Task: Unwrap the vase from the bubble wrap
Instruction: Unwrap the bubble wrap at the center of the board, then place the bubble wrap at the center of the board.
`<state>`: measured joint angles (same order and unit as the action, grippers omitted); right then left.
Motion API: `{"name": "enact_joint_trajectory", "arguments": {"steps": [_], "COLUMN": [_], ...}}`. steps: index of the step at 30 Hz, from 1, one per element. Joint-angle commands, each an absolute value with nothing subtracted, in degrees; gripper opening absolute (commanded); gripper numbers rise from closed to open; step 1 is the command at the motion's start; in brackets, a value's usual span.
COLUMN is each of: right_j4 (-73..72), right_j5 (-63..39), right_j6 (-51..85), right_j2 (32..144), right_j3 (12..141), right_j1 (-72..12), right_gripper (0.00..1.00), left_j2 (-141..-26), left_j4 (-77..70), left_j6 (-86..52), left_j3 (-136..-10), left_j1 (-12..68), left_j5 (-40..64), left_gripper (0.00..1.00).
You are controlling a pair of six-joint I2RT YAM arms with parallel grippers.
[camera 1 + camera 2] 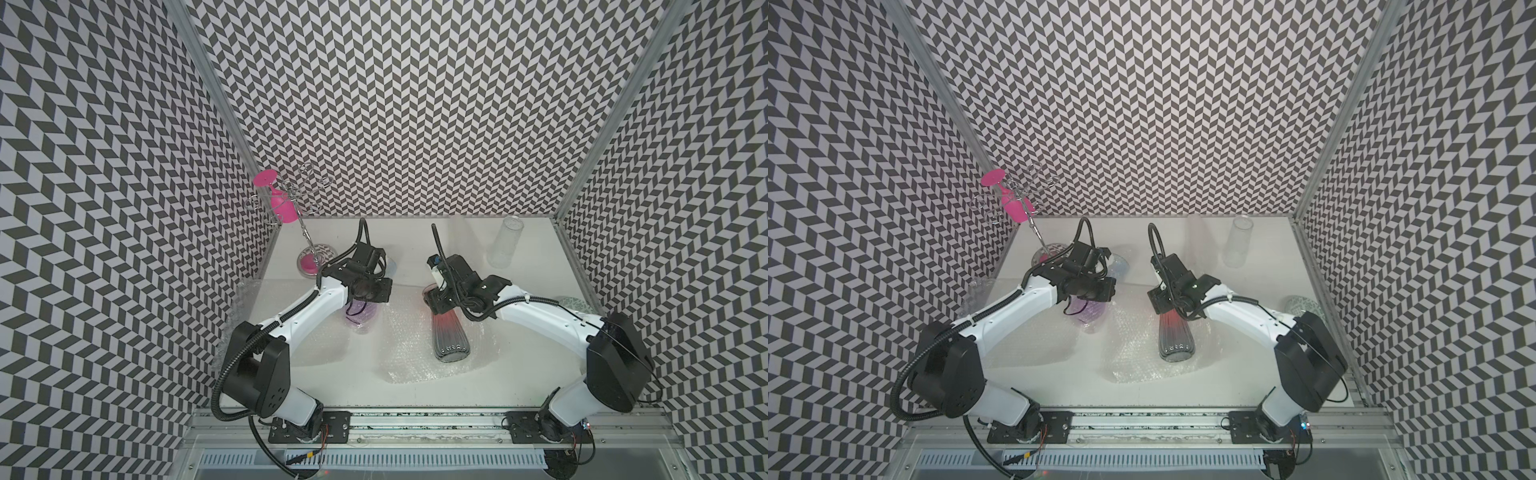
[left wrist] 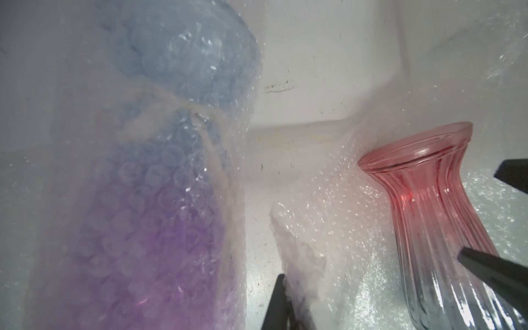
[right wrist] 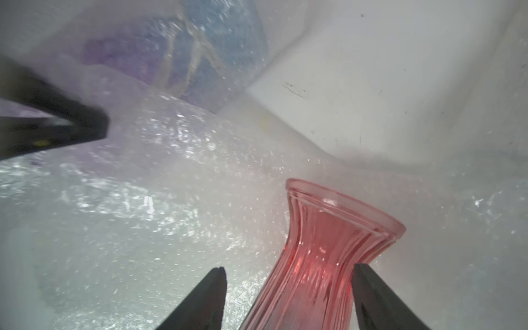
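A: Both top views: neck of the red vase [image 1: 451, 340] hidden under the right arm [image 1: 469, 282]; wrapped vase [image 1: 361, 324] mostly under the left arm [image 1: 328, 291].
B: Agreed. Left gripper [image 2: 285, 288], own wrist view: one finger shows, cut by the frame edge; the other is lost behind a bubble wrap [image 2: 314, 228] fold.
A: Red vase's base cut off in both wrist views. Wrapped vase's outline blurred through the wrap.

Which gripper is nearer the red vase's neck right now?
Right. The right gripper stands open astride the neck of the red vase; the left gripper is off to one side, shut on a fold of the bubble wrap.
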<state>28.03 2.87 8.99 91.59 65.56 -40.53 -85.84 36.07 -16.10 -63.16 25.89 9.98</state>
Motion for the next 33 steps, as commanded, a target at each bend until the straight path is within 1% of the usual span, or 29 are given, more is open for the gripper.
{"name": "enact_joint_trajectory", "arguments": {"steps": [1, 3, 7, 10, 12, 15, 18, 23, 27, 33], "right_j4": [27.26, 27.23, 28.93, 29.98, 30.56, 30.5, 30.51, 31.07, 33.72, 37.81], "right_j5": [0.78, -0.04, -2.02, -3.98, -4.02, -3.51, -3.07, -2.25, -1.04, 0.94], "right_j6": [11.81, 11.91, 10.79, 11.01, 11.39, 11.81, 12.25, 13.26, 13.75, 14.29], "right_j2": [92.85, 94.39, 98.41, 100.71, 101.66, 102.21, 103.37, 106.44, 110.01, 112.99], "right_j3": [67.32, 67.68, 70.0, 70.92, 70.93, 70.36, 70.36, 71.74, 75.12, 77.6], "right_j1": [-37.81, -36.63, -36.26, -36.46, -36.69, -37.0, -37.26, -37.97, -39.05, -40.05], "right_gripper": [0.73, 0.76, 0.79, 0.79, 0.8, 0.81, 0.84, 0.87, 0.91, 0.91], "left_j2": [-83.58, -83.08, -82.7, -82.11, -81.8, -80.99, -80.54, -79.15, -77.45, -74.93], "left_j4": [32.86, 31.47, 28.92, 26.82, 26.06, 25.07, 24.87, 23.96, 22.75, 18.4], "left_j6": [-16.17, -16.05, -15.56, -15.21, -15.19, -15.12, -14.6, -14.44, -14.41, -15.1], "left_j3": [-61.35, -60.2, -57.99, -56.26, -55.49, -54.7, -54.17, -52.19, -50.59, -47.18], "left_j1": [24.41, 23.42, 21.75, 20.75, 20.09, 19.68, 19.64, 19.69, 19.59, 19.04], "left_j5": [12.23, 13.02, 14.8, 15.93, 16.43, 17.2, 18.08, 19.28, 19.6, 21.22], "left_gripper": [0.01, 0.02, 0.02, 0.06, 0.12, 0.28, 0.34, 0.38, 0.38, 0.39]}}
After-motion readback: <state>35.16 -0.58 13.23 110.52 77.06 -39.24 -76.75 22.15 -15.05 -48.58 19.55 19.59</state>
